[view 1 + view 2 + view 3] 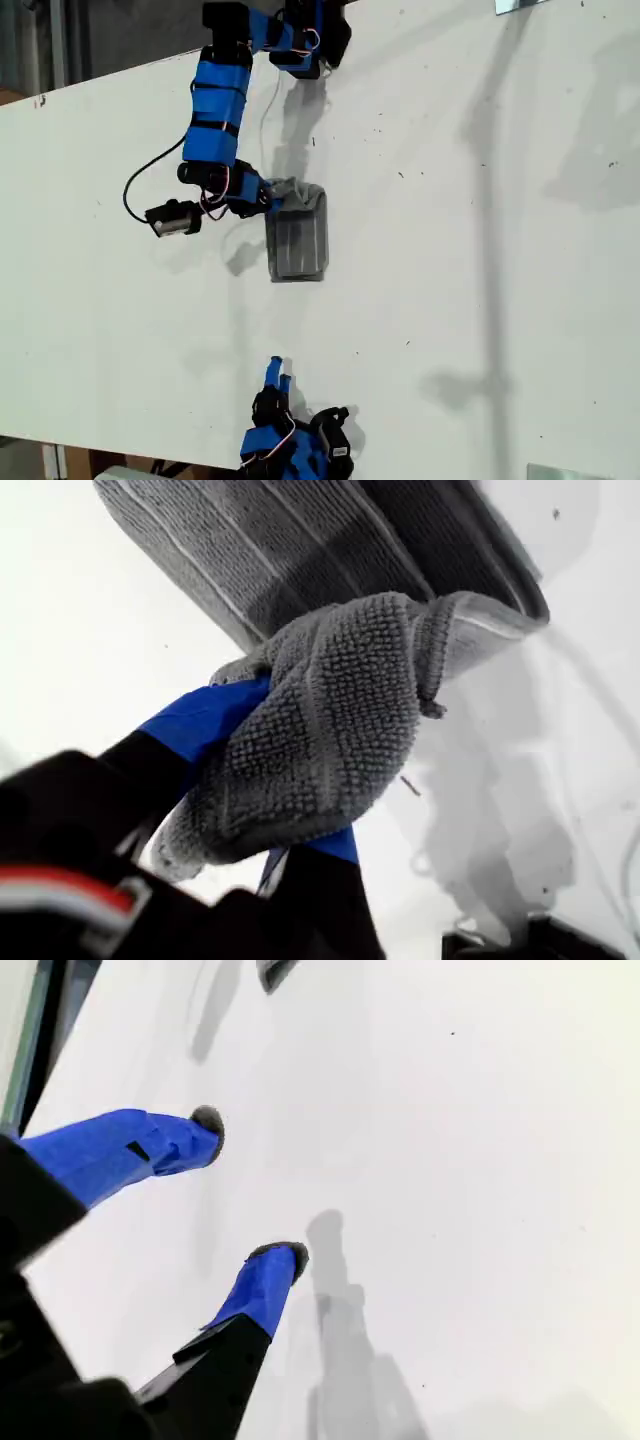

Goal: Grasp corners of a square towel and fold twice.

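The folded towel was clamped at one edge by my first tool, apparently a corner; my second tool was held open, empty.

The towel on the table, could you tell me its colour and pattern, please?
The towel is grey with thin pale parallel stripes, clearest in the first wrist view.

No text, label, brand, number or sign can be read in any view.

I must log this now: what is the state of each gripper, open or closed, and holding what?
My first gripper: closed on a bunched edge of the towel.
My second gripper: open, holding nothing, over the bare table.
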